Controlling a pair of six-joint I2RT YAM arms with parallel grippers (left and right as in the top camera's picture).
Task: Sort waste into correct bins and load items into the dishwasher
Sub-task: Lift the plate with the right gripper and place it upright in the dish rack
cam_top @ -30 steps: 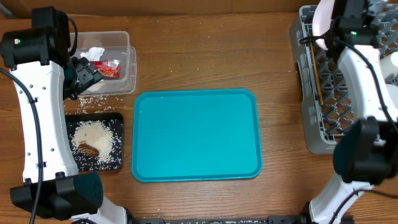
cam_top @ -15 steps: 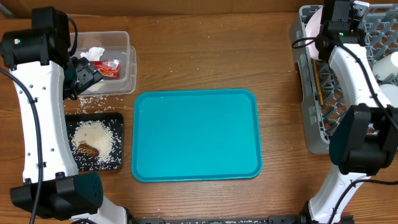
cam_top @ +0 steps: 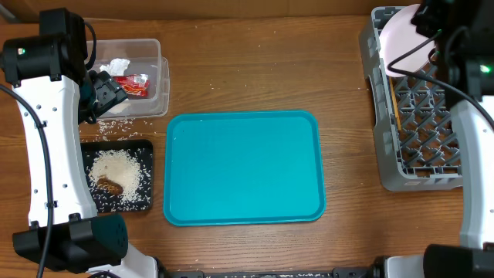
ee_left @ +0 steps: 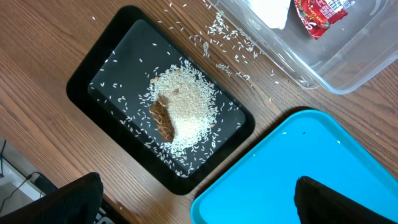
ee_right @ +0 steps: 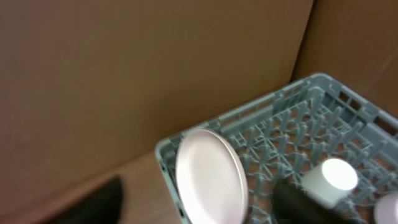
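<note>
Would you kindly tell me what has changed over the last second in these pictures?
The right arm rose and moved toward the far edge of the dish rack, uncovering the white plate that stands on edge in the rack's far left corner. The left arm, clear tub, black tray and turquoise tray stayed as they were.

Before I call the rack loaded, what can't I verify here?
Overhead: the right side of the dish rack is cut by the frame edge and covered by the right arm; bowls cannot be counted.
Right wrist: a white piece at the right edge is cut off; bowl or not, unclear.
Overhead: the left end of the clear tub hides under the left arm.
Left wrist: the red wrapper is cut by the top edge.
</note>
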